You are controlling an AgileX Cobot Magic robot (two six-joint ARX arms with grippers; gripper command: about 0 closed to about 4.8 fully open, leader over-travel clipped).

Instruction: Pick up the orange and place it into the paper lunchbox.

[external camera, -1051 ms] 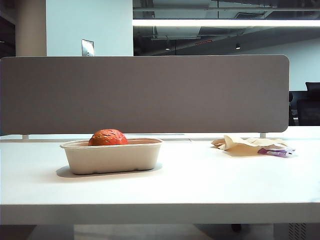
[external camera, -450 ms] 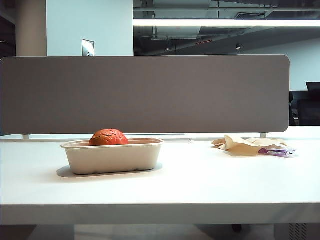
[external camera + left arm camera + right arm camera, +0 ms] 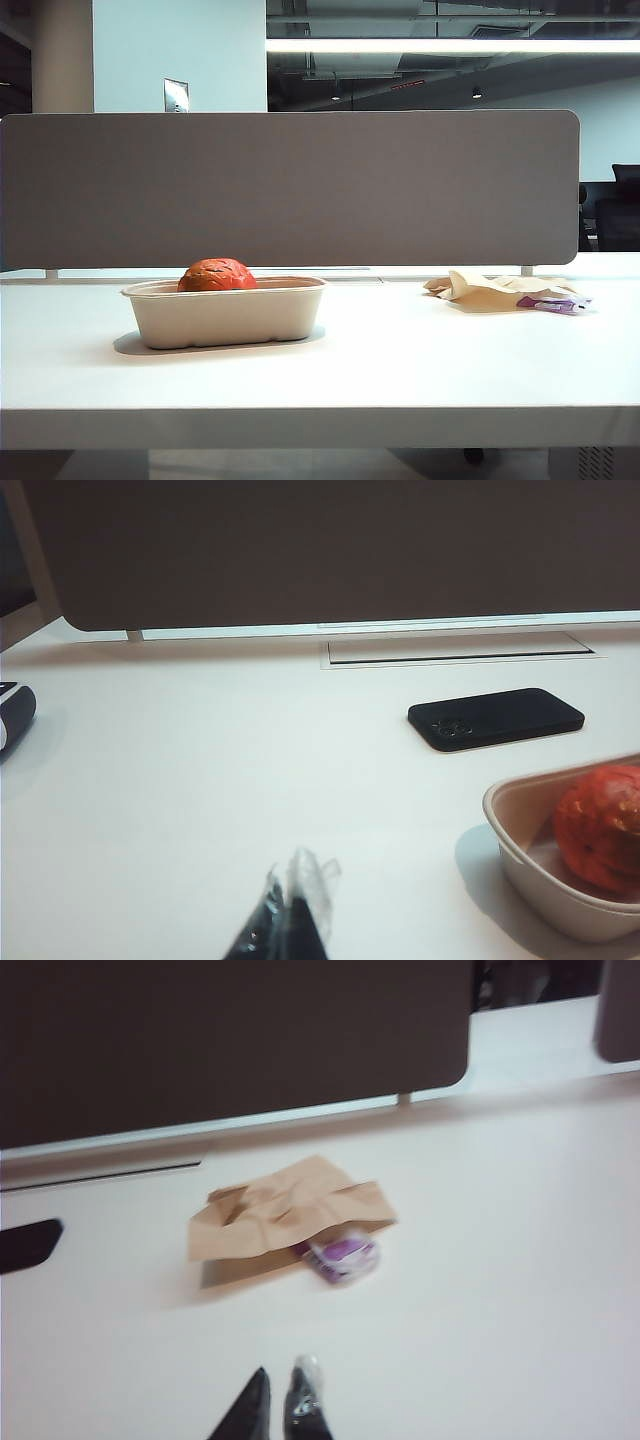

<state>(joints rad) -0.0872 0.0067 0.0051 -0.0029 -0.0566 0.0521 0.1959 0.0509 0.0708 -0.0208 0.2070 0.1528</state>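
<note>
The wrinkled reddish-orange orange [image 3: 216, 274] lies inside the beige paper lunchbox [image 3: 225, 318] on the left part of the white table. In the left wrist view the orange [image 3: 602, 825] rests in the lunchbox [image 3: 545, 892], and my left gripper [image 3: 292, 895] stays well back from it, its dark tips pressed together and empty. My right gripper [image 3: 283, 1378] hovers over bare table short of the wrapper, with its tips almost touching and nothing between them. Neither gripper shows in the exterior view.
A crumpled tan paper wrapper [image 3: 500, 288] with a purple piece [image 3: 343, 1254] lies on the right. A black phone [image 3: 495, 718] lies behind the lunchbox. A grey divider panel [image 3: 290, 190] closes off the table's back, with a cable slot [image 3: 460, 648] before it.
</note>
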